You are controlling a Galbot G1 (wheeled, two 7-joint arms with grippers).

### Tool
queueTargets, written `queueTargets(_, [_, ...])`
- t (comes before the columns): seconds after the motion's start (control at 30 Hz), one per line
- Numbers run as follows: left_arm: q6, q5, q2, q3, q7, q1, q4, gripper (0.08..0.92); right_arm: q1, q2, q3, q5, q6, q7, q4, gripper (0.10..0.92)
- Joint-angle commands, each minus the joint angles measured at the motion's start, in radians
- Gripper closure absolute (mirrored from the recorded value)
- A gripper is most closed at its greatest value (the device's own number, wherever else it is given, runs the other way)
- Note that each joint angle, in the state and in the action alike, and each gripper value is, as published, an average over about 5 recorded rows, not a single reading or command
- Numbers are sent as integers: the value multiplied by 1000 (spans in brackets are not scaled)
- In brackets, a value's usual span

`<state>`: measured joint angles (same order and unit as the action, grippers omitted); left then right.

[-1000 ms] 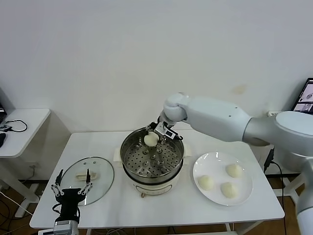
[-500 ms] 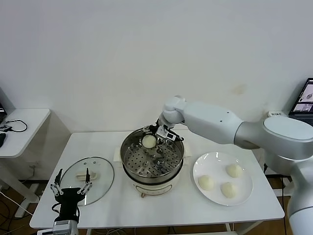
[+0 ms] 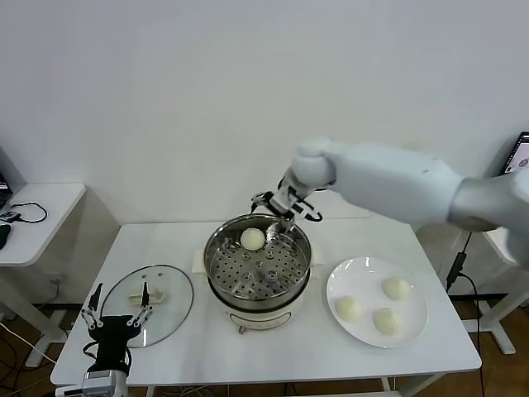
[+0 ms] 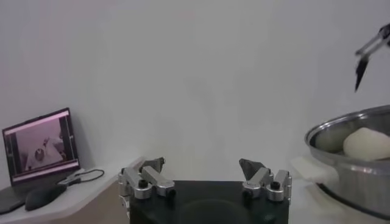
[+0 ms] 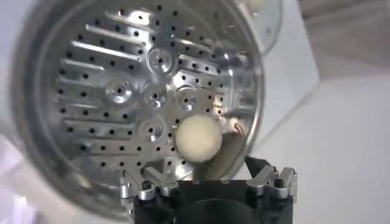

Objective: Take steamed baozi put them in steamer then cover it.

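Observation:
The steamer (image 3: 256,300) stands mid-table on its cream base. One steamed baozi (image 3: 253,239) lies on the perforated tray near the far wall, also visible in the right wrist view (image 5: 198,138). Three more baozi (image 3: 397,288) (image 3: 350,308) (image 3: 385,320) sit on a white plate (image 3: 364,277) to the right. My right gripper (image 3: 285,211) hangs open above the steamer's far rim, holding nothing. The glass cover (image 3: 169,313) lies flat on the table at the left. My left gripper (image 3: 122,289) is open and empty at the cover's near edge.
A white side table (image 3: 41,207) with a cable stands at the far left. A laptop (image 4: 39,146) shows in the left wrist view, and a screen edge (image 3: 521,161) at the far right. The white work table (image 3: 207,356) has bare room along its front.
My right gripper opened and let the baozi go onto the steamer tray, then rose up and back from it. The left arm stayed put.

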<state>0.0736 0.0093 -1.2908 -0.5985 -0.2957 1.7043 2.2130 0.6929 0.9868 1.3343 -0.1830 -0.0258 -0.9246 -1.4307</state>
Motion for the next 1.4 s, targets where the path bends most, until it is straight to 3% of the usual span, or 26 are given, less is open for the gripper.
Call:
queueTargets(0.03, [49,-16,6,5,1,0,32,177,110,-364,48,-108,-301,-40,-299,203])
queueTargets(0.23, [73,-14,20,7,2,3,52,177,20,-569,32,-47,-332,-41,-388,203])
queueTargets(0.47, [74,-9,27,3,2,9,48,177,-341,-665,-179,57,-330,-43,-410,203])
queueTargets(0.73, [70,8,21,-2,10,21,47,177,-579,-597,-318,138,-330,-42,-338,203])
queueTargets(1.4, [70,14,11,-20,10,14,25,177,-759,-371,-402,241,-284,-3,-93,203])
